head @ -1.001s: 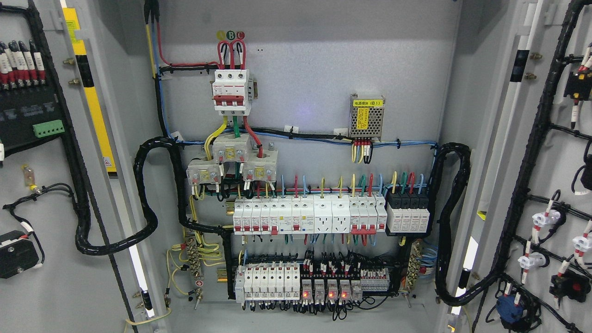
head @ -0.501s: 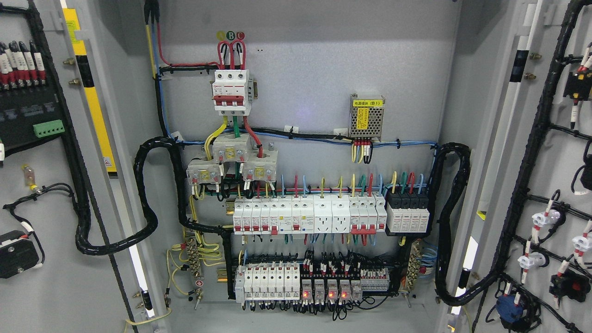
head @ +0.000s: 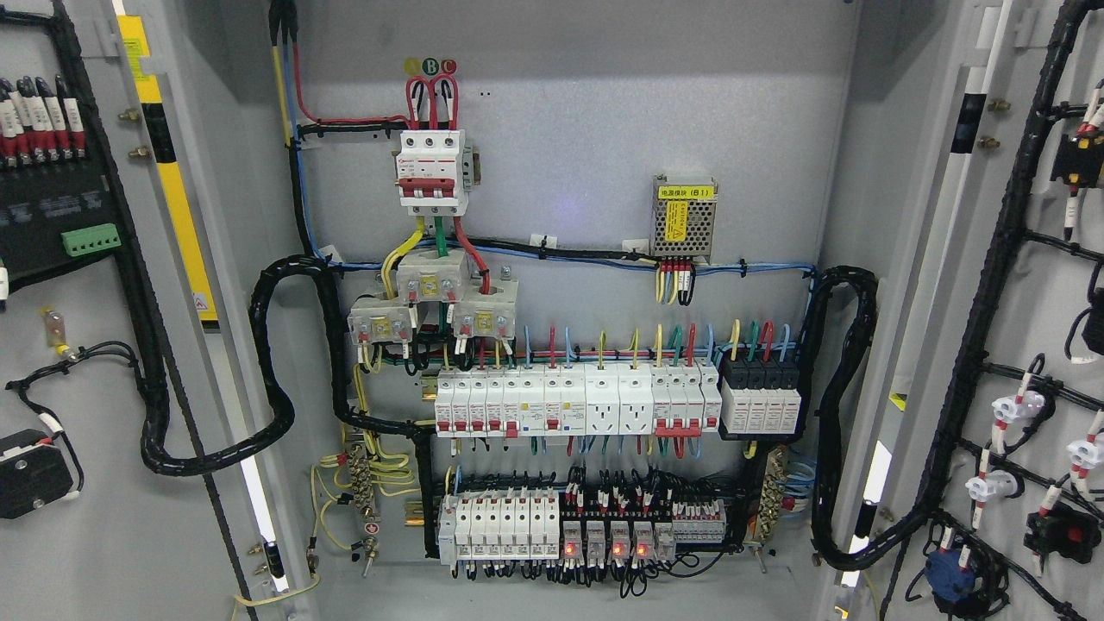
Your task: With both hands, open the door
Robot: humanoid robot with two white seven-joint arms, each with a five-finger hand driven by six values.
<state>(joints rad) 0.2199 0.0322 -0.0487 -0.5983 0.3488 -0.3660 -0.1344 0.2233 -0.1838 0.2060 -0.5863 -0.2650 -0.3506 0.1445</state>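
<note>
A grey electrical cabinet stands in front of me with both doors swung wide open. The left door shows its inner face at the picture's left, with black wiring and a green terminal block. The right door shows its inner face at the right, with black cable runs and white connectors. Between them the cabinet's back panel carries a red-and-white main breaker, rows of white breakers and relays with red lights. Neither of my hands nor any arm shows in the head view.
Thick black cable looms curve from each door into the cabinet at both sides. A small metal power supply with a yellow label sits at the upper right of the panel. A yellow-and-black strip runs along the left door frame, a white-and-black one along the right.
</note>
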